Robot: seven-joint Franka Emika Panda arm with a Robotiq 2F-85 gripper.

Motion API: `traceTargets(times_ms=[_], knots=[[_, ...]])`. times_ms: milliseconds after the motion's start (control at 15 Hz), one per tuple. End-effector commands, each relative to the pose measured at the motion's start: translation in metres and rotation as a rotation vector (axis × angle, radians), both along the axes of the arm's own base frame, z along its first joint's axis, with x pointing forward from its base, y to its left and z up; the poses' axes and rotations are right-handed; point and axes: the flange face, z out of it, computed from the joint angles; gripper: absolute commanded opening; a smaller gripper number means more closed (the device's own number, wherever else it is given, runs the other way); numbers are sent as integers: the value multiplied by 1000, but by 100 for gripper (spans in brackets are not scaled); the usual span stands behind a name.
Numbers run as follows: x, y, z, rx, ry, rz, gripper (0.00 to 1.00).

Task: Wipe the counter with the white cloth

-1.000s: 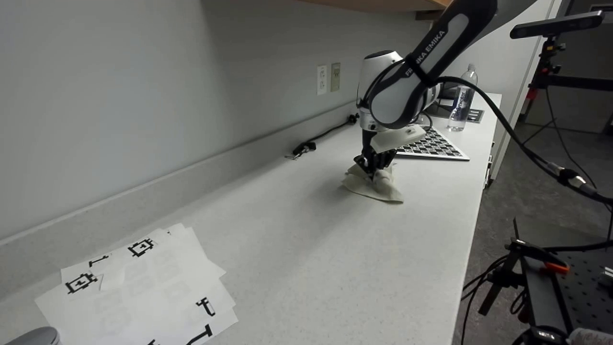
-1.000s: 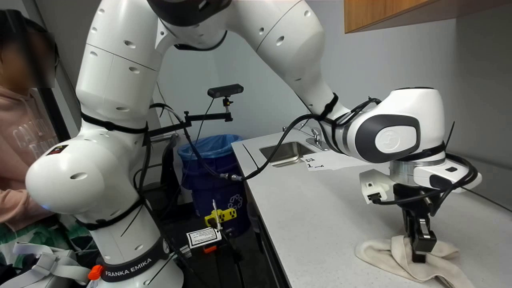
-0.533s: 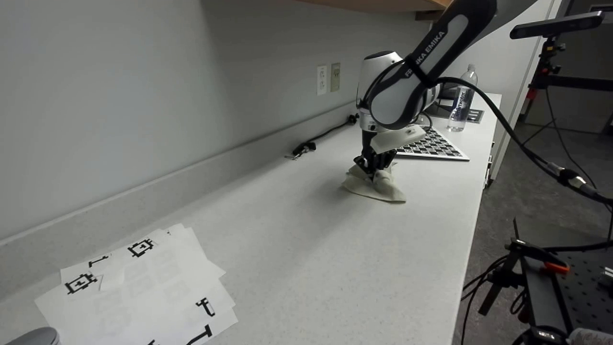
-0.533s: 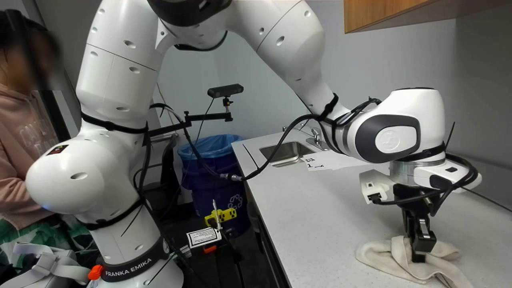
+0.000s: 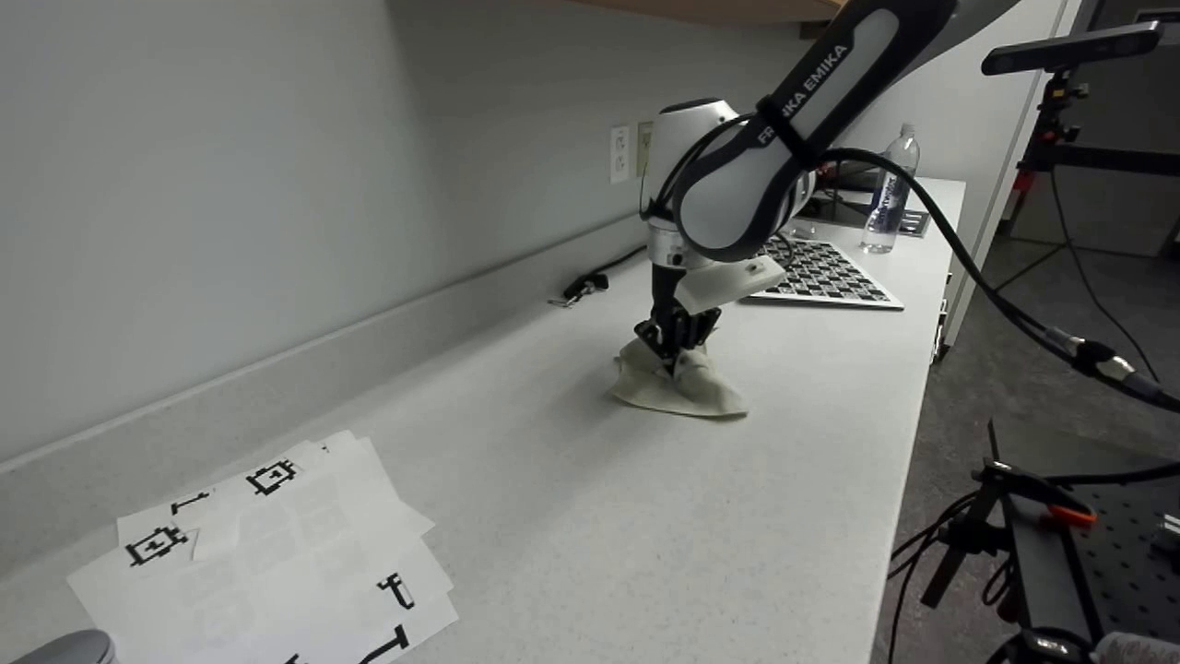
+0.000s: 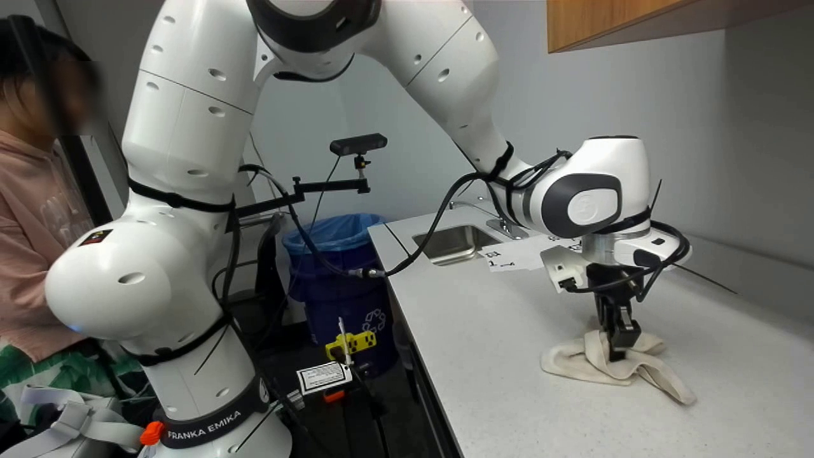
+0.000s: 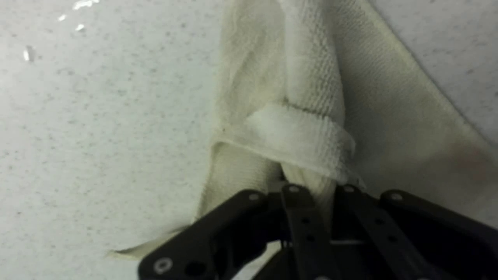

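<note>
In an exterior view, the cloth (image 5: 690, 392) lies on the table (image 5: 645, 516) under the hand (image 5: 672, 362), papers (image 5: 277, 553) before, bottle (image 5: 890, 195) behind.

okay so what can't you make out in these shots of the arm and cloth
Counter under the white cloth: covered by it in all views.
Patterned board: partly hidden behind the arm in an exterior view.
Gray-topped object: cut off by an exterior view's corner.
Person's face: blurred in an exterior view.
White tag: print too small to read.
</note>
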Motion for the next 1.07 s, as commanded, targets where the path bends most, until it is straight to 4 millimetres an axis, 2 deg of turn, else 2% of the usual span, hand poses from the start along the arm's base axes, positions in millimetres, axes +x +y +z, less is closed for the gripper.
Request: traceTargets(times_ms=[0, 133, 400, 667, 1000], knots=[[8, 27, -5, 45, 17, 55, 3], [9, 27, -7, 40, 21, 60, 3], [6, -4, -9, 10, 19, 6, 3], [-5, -55, -9, -20, 21, -88, 3], [-27, -116, -13, -62, 37, -210, 3]])
